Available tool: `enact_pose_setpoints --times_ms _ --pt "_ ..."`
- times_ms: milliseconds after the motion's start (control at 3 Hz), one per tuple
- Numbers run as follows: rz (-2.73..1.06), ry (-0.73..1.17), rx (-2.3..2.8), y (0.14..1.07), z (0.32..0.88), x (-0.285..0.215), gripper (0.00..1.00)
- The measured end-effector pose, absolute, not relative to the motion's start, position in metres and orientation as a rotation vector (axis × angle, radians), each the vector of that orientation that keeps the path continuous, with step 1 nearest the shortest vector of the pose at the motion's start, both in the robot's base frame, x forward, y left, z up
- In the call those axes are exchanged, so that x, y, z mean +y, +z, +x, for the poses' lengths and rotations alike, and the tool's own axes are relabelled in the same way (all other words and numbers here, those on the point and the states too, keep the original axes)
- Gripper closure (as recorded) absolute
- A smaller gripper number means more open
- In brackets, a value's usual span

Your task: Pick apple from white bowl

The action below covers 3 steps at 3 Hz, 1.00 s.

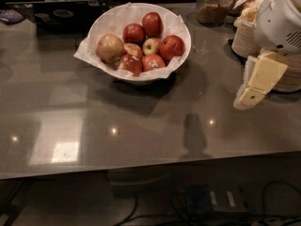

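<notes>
The white bowl (108,20), lined with crumpled white paper, stands on the grey table at the back centre. The apple (110,48), large and golden-tan, lies at the bowl's left side. Several smaller deep-red apples (134,33) and a small yellow-green and red apple (151,45) fill the rest of the bowl. My gripper (254,86), with cream-coloured fingers pointing down and to the left, hangs at the right edge of the view. It is above the table and well to the right of the bowl.
Stacks of beige paper bowls (284,74) stand at the far right behind the gripper. A glass jar of brown grain (214,6) sits at the back right. A dark tray (51,15) lies at the back left. Cables lie on the floor under the table's front edge.
</notes>
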<state>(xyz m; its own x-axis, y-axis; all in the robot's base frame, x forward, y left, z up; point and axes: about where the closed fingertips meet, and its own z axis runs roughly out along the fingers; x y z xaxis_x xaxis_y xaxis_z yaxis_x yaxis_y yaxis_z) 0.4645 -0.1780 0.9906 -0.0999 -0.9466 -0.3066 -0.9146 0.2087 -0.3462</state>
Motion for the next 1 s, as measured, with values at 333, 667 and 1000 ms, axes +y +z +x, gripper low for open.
enact_pose_setpoints --times_ms 333,667,1000 --pt "-1.719 -0.017 1.892 1.001 0.490 -0.133 0.00" --pt "-1.711 0.074 1.779 1.008 0.511 -0.091 0.00" --pt "-1.705 0.136 1.690 1.014 0.522 -0.063 0.00"
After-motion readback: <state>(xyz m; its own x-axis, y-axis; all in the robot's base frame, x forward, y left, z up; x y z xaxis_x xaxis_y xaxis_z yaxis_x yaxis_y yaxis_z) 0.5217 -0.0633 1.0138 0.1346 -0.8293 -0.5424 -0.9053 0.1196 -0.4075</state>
